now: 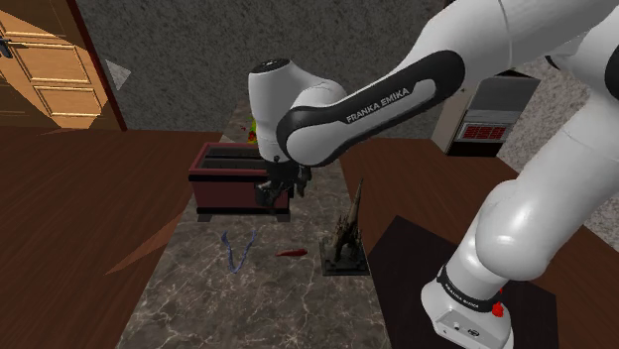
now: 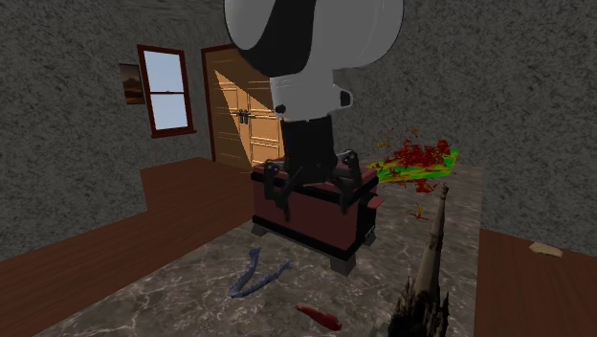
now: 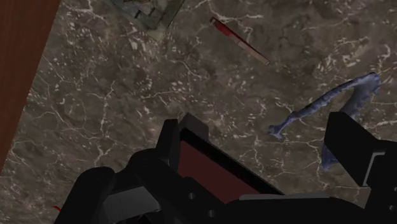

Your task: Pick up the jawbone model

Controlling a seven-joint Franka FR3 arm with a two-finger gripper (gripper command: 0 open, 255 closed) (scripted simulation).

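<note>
The marble counter (image 1: 198, 297) runs from the bottom of the shoulder view up to its centre, with brown wood floor along its left edge. The white arm (image 1: 397, 99) comes in from the right of that frame and carries the gripper (image 1: 280, 190) to frame centre, hanging over the near right corner of a dark red box with a black slotted top (image 1: 223, 178). In the second exterior view the two fingers are spread wide with nothing between them. A dark spire-shaped model (image 1: 349, 233) stands to the gripper's lower right. The jawbone model (image 1: 239, 250), a slim blue-grey V, lies flat on the marble to the gripper's lower left, in front of the box. Its two branches run roughly up and down the shoulder view and join at the lower end. In the wrist view the jawbone curves just beside one black finger. I judge the move to be a short shift away from the box, then a descent. There is bare marble all round the jawbone, and a small red sliver (image 1: 291, 253) lies near it on the right, apart from it.
</note>
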